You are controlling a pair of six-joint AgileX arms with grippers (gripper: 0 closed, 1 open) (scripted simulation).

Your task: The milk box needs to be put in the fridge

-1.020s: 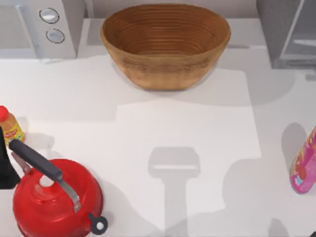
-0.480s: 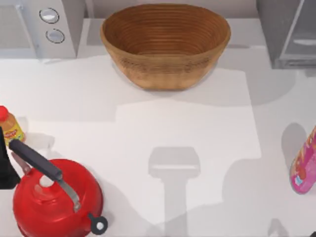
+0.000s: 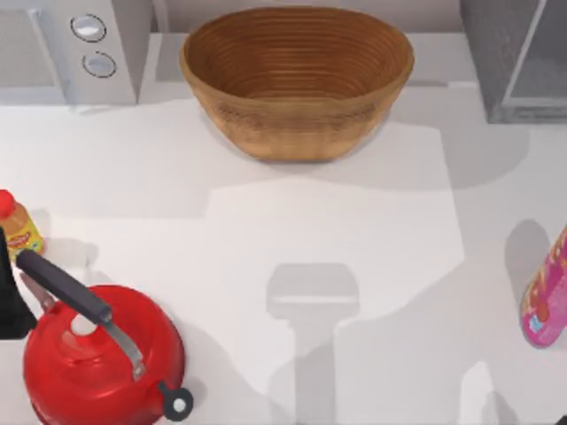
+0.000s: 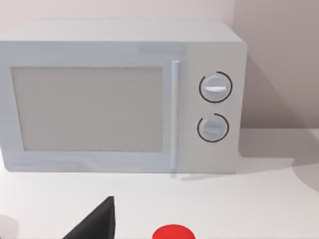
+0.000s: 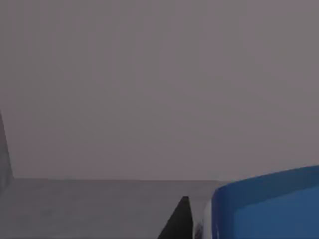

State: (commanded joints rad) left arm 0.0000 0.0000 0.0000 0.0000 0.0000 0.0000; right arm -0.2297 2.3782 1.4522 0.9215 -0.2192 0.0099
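The milk box (image 5: pixel 269 206) sits just beside the right tool's dark fingertip (image 5: pixel 179 221); grip unclear.

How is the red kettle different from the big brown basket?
The red kettle is shiny red with a lid and dark handle; the wicker basket is brown, woven and open on top. The kettle sits near the table's front left; the basket sits at the back middle and looks wider. Both are rounded and rest upright.
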